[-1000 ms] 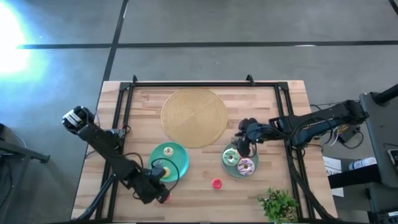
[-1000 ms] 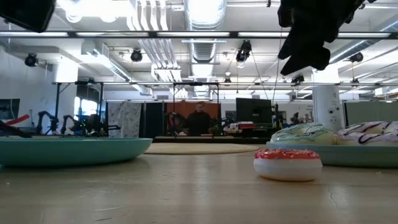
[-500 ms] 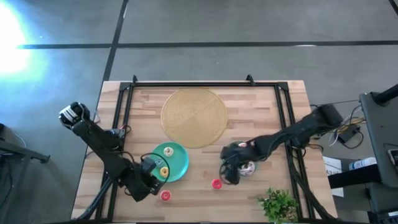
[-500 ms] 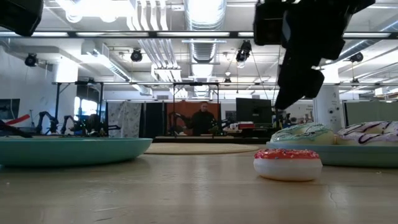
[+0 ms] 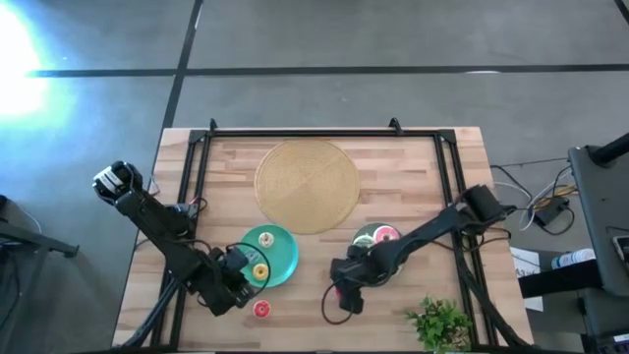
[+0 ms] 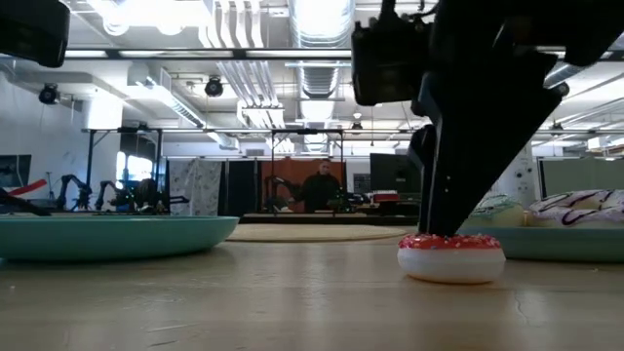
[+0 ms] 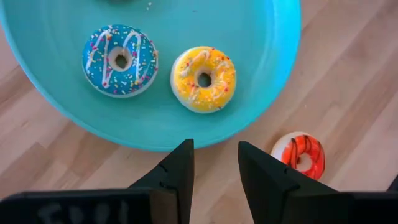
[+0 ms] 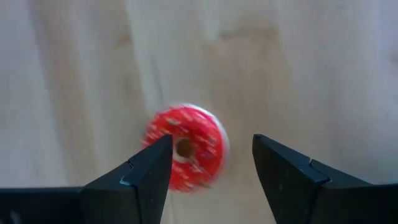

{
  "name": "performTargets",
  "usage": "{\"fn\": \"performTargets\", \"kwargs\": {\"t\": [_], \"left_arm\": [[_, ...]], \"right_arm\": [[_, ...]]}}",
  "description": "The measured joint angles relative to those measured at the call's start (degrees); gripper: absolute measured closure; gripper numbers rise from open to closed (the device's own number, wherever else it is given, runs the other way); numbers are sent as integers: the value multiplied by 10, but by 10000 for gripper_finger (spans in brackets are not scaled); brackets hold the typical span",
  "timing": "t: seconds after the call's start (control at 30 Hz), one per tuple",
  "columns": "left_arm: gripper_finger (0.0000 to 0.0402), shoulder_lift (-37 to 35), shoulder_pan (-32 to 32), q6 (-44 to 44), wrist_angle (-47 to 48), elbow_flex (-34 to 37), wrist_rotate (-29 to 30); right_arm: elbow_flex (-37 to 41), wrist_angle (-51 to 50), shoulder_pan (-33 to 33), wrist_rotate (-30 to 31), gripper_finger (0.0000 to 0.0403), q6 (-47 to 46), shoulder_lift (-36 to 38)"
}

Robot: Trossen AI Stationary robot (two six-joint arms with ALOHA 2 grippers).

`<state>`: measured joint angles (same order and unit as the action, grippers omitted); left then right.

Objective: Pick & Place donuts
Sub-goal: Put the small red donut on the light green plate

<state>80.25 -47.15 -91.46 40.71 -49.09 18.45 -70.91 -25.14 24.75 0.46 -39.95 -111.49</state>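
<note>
A red sprinkled donut [image 8: 185, 148] lies flat on the wood [image 6: 450, 256]. My right gripper [image 8: 211, 146] is open and hangs low over it, one finger on each side [image 5: 344, 290]; in the high view it hides the donut. My left gripper [image 7: 214, 155] is open above the near rim of the teal plate [image 5: 280, 258]. That plate [image 7: 273, 74] holds a blue donut [image 7: 120, 60] and a yellow donut [image 7: 204, 79]. An orange-red striped donut [image 7: 298, 155] lies on the table beside the plate [image 5: 261, 309]. My right gripper comes at the red sprinkled donut from above, pointing down, with its fingers [image 8: 155, 162] standing on either side of the ring. The donut rests flat on the table. Whether a finger touches it, I cannot tell.
A grey-green plate [image 5: 366, 234] with iced donuts [image 6: 585, 207] sits just beyond my right arm, which partly covers it. A large tan woven disc [image 5: 308, 185] lies at the far middle. A small green plant [image 5: 442, 323] stands at the near right corner. Black frame rails [image 5: 295, 133] border the table.
My right gripper has travelled from above the grey-green plate toward the table's near edge and left, and has come down over the red sprinkled donut. My left arm has drawn back a little toward the left, which uncovers the orange-red striped donut.
</note>
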Motion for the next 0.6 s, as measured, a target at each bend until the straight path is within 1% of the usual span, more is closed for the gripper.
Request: {"fn": "performTargets", "kwargs": {"t": [0.1, 0.2, 0.27, 0.37, 0.47, 0.6], "left_arm": [[303, 0, -1, 8, -2, 0, 0], [303, 0, -1, 14, -5, 0, 0], [303, 0, -1, 4, -5, 0, 3], [303, 0, -1, -16, -7, 0, 11], [303, 0, -1, -27, -17, 1, 11], [303, 0, -1, -52, -16, 1, 9]], "right_arm": [[-26, -16, 0, -7, 188, 2, -18], [-46, -46, 1, -17, 188, 26, -35], [-49, -47, 2, -34, 188, 51, -43], [-48, -49, 2, -44, 191, 66, -52], [-47, -51, -2, -52, 218, 67, -55], [-44, -39, -14, -62, 286, 70, -48]]}}
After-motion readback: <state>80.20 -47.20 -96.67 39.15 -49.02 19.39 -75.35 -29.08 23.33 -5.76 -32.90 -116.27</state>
